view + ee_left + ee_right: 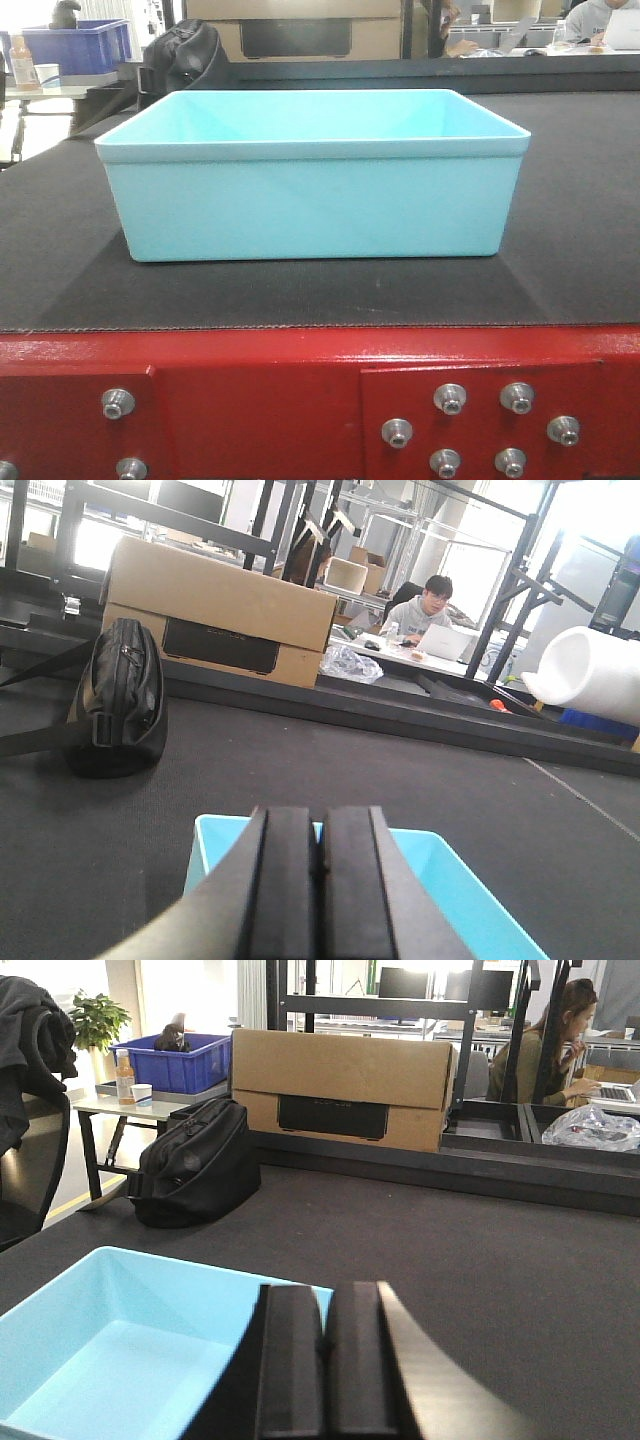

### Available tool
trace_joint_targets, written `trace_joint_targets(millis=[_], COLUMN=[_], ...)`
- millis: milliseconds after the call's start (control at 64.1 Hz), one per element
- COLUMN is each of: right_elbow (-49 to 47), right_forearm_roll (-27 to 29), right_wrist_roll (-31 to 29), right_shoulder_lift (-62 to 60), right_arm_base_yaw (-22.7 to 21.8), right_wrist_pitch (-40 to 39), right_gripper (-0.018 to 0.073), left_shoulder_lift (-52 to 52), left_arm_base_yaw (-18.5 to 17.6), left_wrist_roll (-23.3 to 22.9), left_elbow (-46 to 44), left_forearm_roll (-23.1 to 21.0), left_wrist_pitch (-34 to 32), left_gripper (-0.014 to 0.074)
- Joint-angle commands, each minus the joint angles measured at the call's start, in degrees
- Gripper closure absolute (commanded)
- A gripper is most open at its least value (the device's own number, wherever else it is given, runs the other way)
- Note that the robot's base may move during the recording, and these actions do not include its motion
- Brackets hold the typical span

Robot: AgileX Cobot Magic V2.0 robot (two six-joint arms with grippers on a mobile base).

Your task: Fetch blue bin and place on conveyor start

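The blue bin (310, 200) stands empty and upright on the dark grey belt of the conveyor start (580, 200), close behind the red frame (250, 400) with its silver bolts. Neither gripper shows in the front view. In the left wrist view my left gripper (320, 825) is shut with nothing between its pads, and the blue bin (450, 890) lies just beyond and below its tips. My right gripper (325, 1300) is likewise shut and empty, over the near right corner of the blue bin (110, 1340). The fingers hide part of the bin's rim in both wrist views.
A black bag (195, 1165) lies on the belt behind the bin at the left. A cardboard box (340, 1085) stands past the belt's far edge. A dark blue crate (175, 1065) sits on a side table. People work at desks (430, 605) beyond.
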Motion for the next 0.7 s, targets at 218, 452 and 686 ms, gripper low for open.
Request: trace_joint_targets(millis=[218,452,686], right_elbow=[10.59,23.01,33.91], right_forearm_roll=[13.71,15.13,15.13], right_wrist_roll=[-21.13,-23.88,-22.58], right_shoulder_lift=[-9.63,-18.98,-29.94], right_arm_base_yaw=[-8.06,-17.12,-18.69], right_wrist_pitch=[-1.14,-8.06,-7.83], right_gripper=[0.0719,0.0719,0.0719], left_shoulder_lift=[-0.31,-0.31,-0.31], left_arm_base_yaw=[-0.29,-0.29,-0.29], left_wrist_roll=[0.08,0.08,0.08], left_elbow=[-0.12,-0.12,-0.12], left_forearm_roll=[0.19,0.19,0.19], left_wrist_pitch=[-0.69,-0.69,-0.69], left_gripper=[0.0707,0.0707,0.0707])
